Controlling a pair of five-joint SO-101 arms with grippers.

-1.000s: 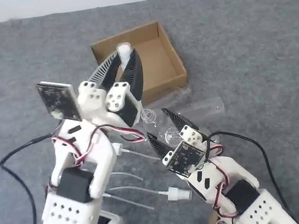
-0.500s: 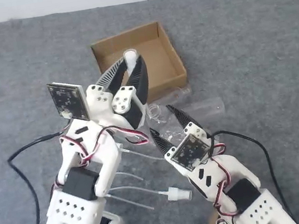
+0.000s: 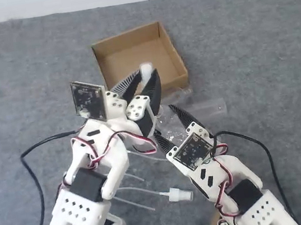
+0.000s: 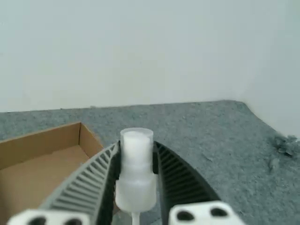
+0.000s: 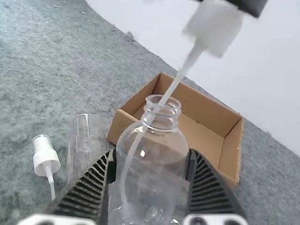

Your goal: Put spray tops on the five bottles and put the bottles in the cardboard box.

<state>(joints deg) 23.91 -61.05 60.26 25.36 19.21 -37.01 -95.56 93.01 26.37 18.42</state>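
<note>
My left gripper (image 3: 145,76) (image 4: 136,149) is shut on a white spray top (image 3: 146,69) (image 4: 136,173), held above the near edge of the cardboard box (image 3: 109,55) (image 4: 37,164). My right gripper (image 3: 166,123) (image 5: 150,161) is shut on an upright clear bottle (image 3: 168,121) (image 5: 149,154) just below it. In the right wrist view the spray top (image 5: 214,22) hangs above the bottle, and its thin tube runs down through the bottle's open neck. The box (image 5: 208,124) sits behind the bottle and looks empty.
Two clear bottles (image 3: 207,107) (image 3: 180,93) lie on the grey carpet beside the box. Another lying bottle (image 5: 86,136) and a loose spray top (image 5: 45,161) rest nearby. A spray top (image 3: 178,194) and thin tubes lie between the arm bases.
My left gripper lowered the spray top toward the bottle, with little sideways movement. The right gripper with the bottle shifted only slightly.
</note>
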